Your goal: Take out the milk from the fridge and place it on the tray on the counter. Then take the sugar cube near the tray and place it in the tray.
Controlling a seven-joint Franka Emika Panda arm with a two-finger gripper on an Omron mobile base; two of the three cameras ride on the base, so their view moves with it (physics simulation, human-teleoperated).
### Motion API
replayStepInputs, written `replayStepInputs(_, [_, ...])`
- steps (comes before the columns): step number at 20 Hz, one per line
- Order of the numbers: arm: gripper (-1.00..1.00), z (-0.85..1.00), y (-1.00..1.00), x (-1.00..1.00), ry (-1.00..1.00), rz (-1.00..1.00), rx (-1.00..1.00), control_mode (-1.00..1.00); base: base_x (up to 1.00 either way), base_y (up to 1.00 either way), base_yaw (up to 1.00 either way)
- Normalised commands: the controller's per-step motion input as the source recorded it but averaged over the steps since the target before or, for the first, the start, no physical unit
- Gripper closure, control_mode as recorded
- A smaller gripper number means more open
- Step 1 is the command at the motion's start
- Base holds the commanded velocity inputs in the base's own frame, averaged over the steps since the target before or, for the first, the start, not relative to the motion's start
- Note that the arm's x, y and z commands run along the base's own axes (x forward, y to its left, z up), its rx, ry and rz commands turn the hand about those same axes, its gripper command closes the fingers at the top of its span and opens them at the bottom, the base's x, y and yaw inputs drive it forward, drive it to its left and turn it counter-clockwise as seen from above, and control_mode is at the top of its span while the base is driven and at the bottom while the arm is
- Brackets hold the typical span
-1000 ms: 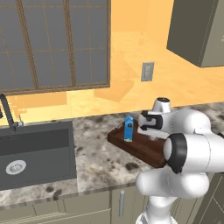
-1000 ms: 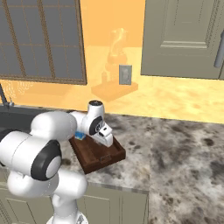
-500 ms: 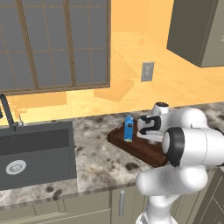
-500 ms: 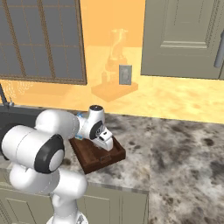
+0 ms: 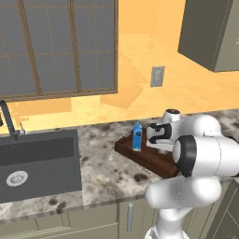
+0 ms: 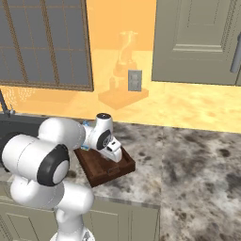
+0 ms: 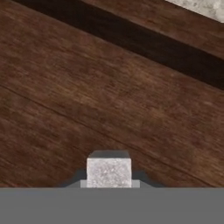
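One sugar cube (image 7: 109, 172) clamped in end effector (image 7: 109, 181) low over tray (image 5: 154, 161); milk (image 5: 137, 137) upright at tray's left end.

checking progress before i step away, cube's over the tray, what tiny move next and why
Probably open the gripper and let go. In the hand view the sugar cube sits between the fingertips, low over the bare wood floor of the tray, inside its rim. The milk already stands on the tray, off to one side.

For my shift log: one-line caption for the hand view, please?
Pincer holds the sugar cube just above the tray floor.
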Motion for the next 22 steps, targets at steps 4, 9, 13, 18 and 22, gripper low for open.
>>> replayStepInputs(4, [-1.00, 0.09, 0.00, -0.50, -0.03, 0.00, 0.00, -1.00, 0.00, 0.00, 0.00])
replayStepInputs(9, [-1.00, 0.31, 0.00, -0.45, -0.04, 0.00, 0.00, -1.00, 0.00, 0.00, 0.00])
replayStepInputs(13, [-1.00, 0.66, 0.00, -0.47, -0.08, 0.00, 0.00, -1.00, 0.00, 0.00, 0.00])
replayStepInputs(18, [-1.00, 0.98, 0.00, -0.79, -0.20, 0.00, 0.00, -1.00, 0.00, 0.00, 0.00])
replayStepInputs(22, [-1.00, 1.00, 0.00, -0.76, -0.17, 0.00, 0.00, -1.00, 0.00, 0.00, 0.00])
